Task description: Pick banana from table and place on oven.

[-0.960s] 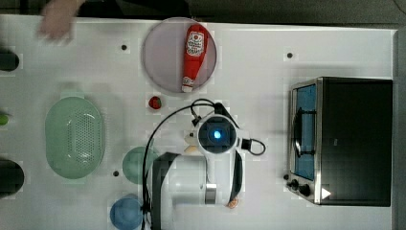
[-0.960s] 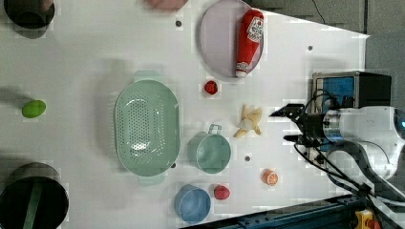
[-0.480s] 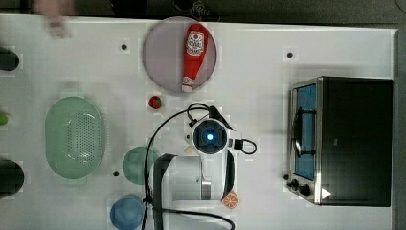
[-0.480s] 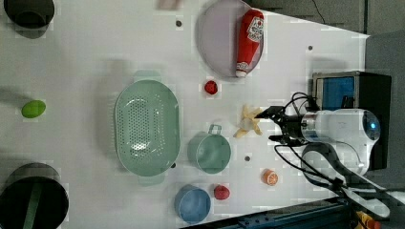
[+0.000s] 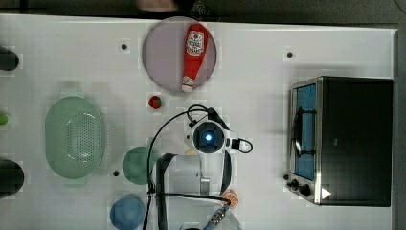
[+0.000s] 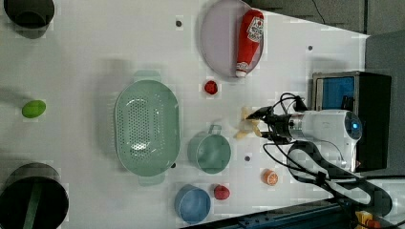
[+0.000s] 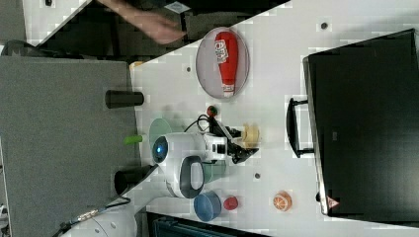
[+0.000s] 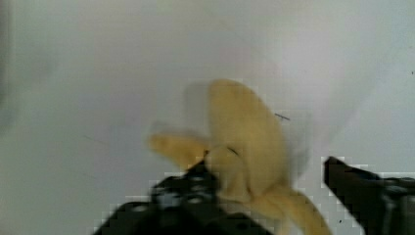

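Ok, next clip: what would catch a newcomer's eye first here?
The white arm's pincer straddling the pale banana mid-table. Next, the red ketchup bottle lying on a round plate at the top view's top, and the black-topped oven at the top view's right.

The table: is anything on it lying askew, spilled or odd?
One thing stands out: the ketchup bottle lies on its side on the round plate, cap pointing off the rim. Nothing looks spilled. The banana lies on the table with its peel splayed, between the gripper fingers.
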Tool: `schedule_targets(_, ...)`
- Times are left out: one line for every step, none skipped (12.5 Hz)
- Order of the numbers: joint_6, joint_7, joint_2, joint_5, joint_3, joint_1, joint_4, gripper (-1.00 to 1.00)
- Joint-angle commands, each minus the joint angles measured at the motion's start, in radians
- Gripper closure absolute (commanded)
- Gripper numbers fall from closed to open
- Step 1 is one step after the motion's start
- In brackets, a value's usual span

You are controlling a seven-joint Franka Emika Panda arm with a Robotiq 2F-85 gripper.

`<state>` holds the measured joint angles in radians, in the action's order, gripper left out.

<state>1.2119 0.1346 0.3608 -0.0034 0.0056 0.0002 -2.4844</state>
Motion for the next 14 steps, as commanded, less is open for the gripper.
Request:
schedule_targets(0.031, 0.03, -0.018, -0.001, 0.02, -0.008, -0.004, 0.06)
schedule_targets(0.032, 0.03, -0.017, -0.001, 0.021, -0.007, -0.006, 0.27)
schedule_targets(0.034, 0.03, -0.018, -0.001, 0.023, -0.007, -0.001, 0.45)
schedule_targets(0.033, 0.03, -0.021, -0.001, 0.024, -0.007, 0.005, 0.45)
schedule_targets(0.033, 0.03, -0.031, -0.001, 0.028, -0.007, 0.012, 0.45)
schedule_targets(0.033, 0.031, -0.054, -0.001, 0.028, -0.007, 0.025, 0.45)
schedule_targets(0.022, 0.034, -0.094, 0.0, 0.026, -0.009, 0.044, 0.45)
schedule_targets(-0.013, 0.034, -0.145, 0.0, 0.025, -0.011, 0.067, 0.45)
schedule_targets(-0.086, 0.034, -0.204, 0.0, 0.025, -0.012, 0.097, 0.46)
schedule_targets(-0.195, 0.034, -0.265, 0.0, 0.023, -0.013, 0.133, 0.45)
schedule_targets(-0.318, 0.034, -0.326, 0.0, 0.021, -0.014, 0.177, 0.45)
schedule_targets(-0.44, 0.034, -0.383, 0.0, 0.015, -0.015, 0.225, 0.46)
schedule_targets(-0.558, 0.034, -0.434, 0.0, 0.005, -0.016, 0.276, 0.45)
schedule_targets(-0.672, 0.034, -0.475, 0.0, -0.011, -0.017, 0.327, 0.46)
